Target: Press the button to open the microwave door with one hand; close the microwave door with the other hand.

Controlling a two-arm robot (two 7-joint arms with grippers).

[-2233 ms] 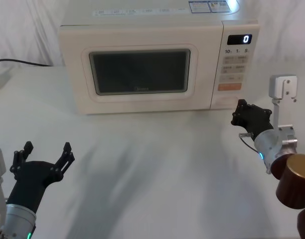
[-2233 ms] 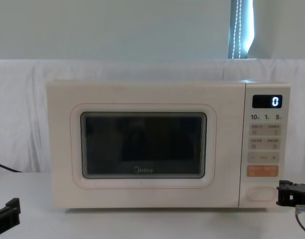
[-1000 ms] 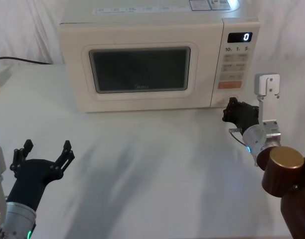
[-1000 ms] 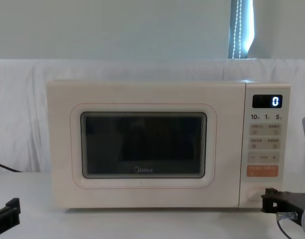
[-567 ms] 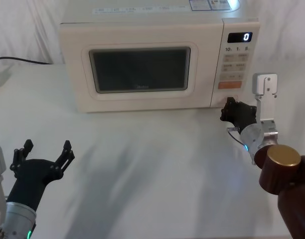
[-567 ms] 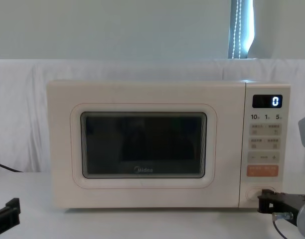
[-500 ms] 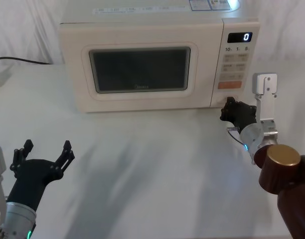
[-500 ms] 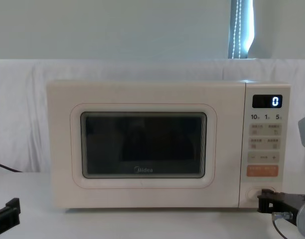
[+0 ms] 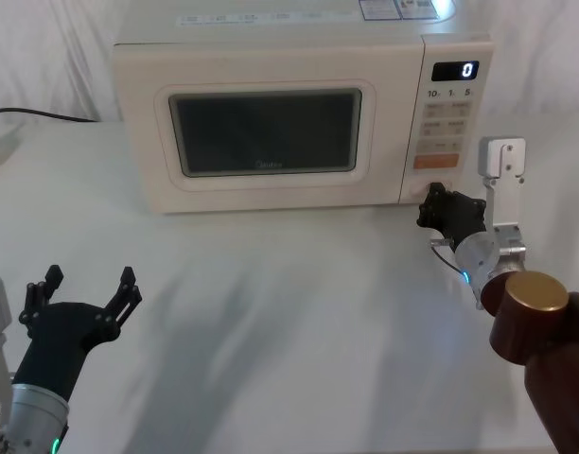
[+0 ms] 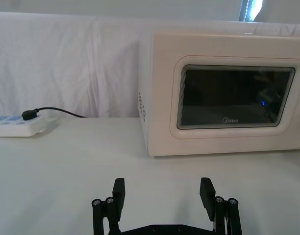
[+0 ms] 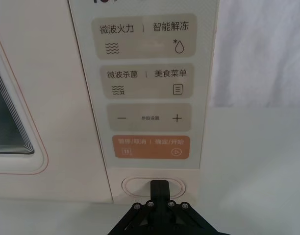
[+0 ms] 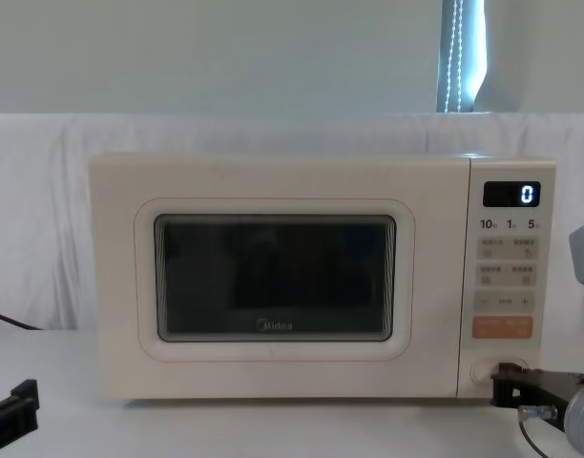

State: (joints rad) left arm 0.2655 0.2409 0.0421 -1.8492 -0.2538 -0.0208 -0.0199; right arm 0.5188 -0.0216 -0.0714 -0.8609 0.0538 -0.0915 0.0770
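I've got the microwave sitting across the upper middle of the head view, cream box on the white table, black display reading a white "0" at its upper right. The microwave door is flush with the cabinet, dark window and grey logo square to me in the chest view, no gap showing along its edge.

Right gripper is up at the lower right corner of the oven in the head view, silver wrist and dark red arm link trailing down toward the lower right of the frame. In the right wrist view its fingers are drawn together into one black tip, nothing between them, and that tip lies right over the middle of the button, the wide cream oblong at the bottom of the control strip, just under the orange key. It looks to be touching the button face, but I can't tell from here whether it's pressing in. In the chest view the same tip sits low at the right, right at the button.

Left gripper is down in the lower left of the head view, well apart from the oven, above bare table. Its two fingers are spread wide with nothing held, and through the left wrist view I see the door window at the upper right, with a white power strip at the left edge.
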